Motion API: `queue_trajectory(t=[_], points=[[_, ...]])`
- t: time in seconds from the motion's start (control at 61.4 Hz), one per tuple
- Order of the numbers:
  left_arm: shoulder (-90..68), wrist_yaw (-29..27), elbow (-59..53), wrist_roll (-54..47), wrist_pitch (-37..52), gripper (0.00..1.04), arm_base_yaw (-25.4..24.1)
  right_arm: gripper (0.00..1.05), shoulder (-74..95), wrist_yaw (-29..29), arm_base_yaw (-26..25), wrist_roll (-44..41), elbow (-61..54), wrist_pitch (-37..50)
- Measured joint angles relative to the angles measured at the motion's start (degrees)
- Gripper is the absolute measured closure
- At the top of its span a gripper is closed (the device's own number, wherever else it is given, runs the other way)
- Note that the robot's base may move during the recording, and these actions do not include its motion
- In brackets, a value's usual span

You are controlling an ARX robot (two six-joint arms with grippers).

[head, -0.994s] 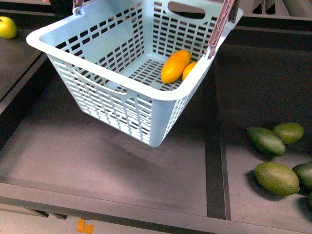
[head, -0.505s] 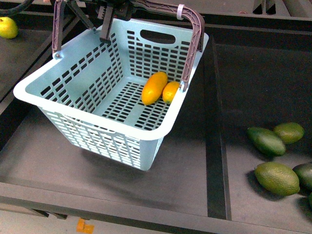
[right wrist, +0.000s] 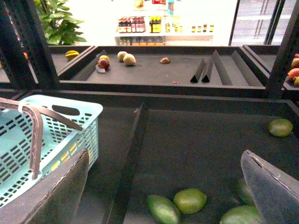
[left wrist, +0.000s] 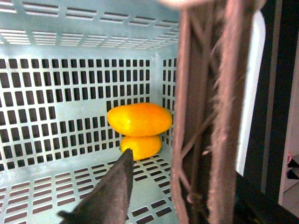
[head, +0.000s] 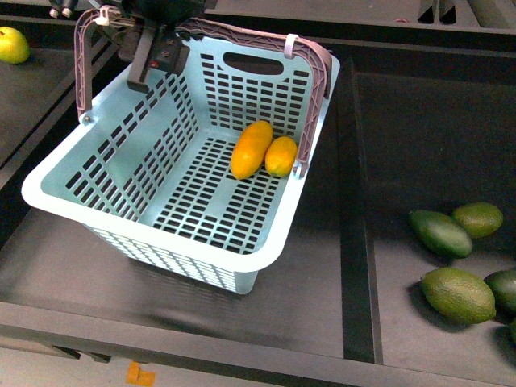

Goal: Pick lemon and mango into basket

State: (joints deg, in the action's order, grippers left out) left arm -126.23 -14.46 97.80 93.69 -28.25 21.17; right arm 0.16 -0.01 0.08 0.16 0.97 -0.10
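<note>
The basket [head: 201, 210] sits on the dark shelf tray [head: 322, 306] in the front view, tilted a little toward the camera. Inside it, on the slotted floor near the far right wall, the mango [head: 251, 149] and the lemon [head: 281, 156] lie side by side and touch each other. The arched handle [head: 242, 34] stands up over the basket, and the left gripper [head: 151, 48] is at the handle's top bar, its fingers open on either side of it. To the right, in the next compartment, several green fruits [head: 456, 294] lie together. A pale yellow-green fruit [head: 12, 44] rests far at the left.

In the left wrist view, the mango [left wrist: 139, 119] lies against the lemon [left wrist: 140, 145] in the basket corner. The brown handle [left wrist: 210, 116] passes very close to the camera, beside one dark finger [left wrist: 112, 191].

In the right wrist view, the right gripper [right wrist: 168, 186] hangs over the dark tray with its two fingers spread wide, holding nothing. The basket [right wrist: 51, 135] is to one side, and green fruits [right wrist: 189, 200] lie below.
</note>
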Motion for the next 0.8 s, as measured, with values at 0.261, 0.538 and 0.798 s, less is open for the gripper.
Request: queue_trajectory(t=[0.261, 0.538, 0.798], points=[[11.0, -3.2, -4.5, 0.3, -2.6, 0.11, -3.6, 0.09, 0.0, 0.0, 0.0, 0.0, 0.0, 0.0], [29.1, -3.8, -15.3, -8.7, -5.3, 0.07, -7.4, 0.09, 0.0, 0.0, 0.0, 0.0, 0.0, 0.0], [45.5, 4.5, -54.2, -71.0, 61.7, 0.50, -10.7, 0.09, 0.0, 0.0, 0.0, 0.0, 0.0, 0.0]])
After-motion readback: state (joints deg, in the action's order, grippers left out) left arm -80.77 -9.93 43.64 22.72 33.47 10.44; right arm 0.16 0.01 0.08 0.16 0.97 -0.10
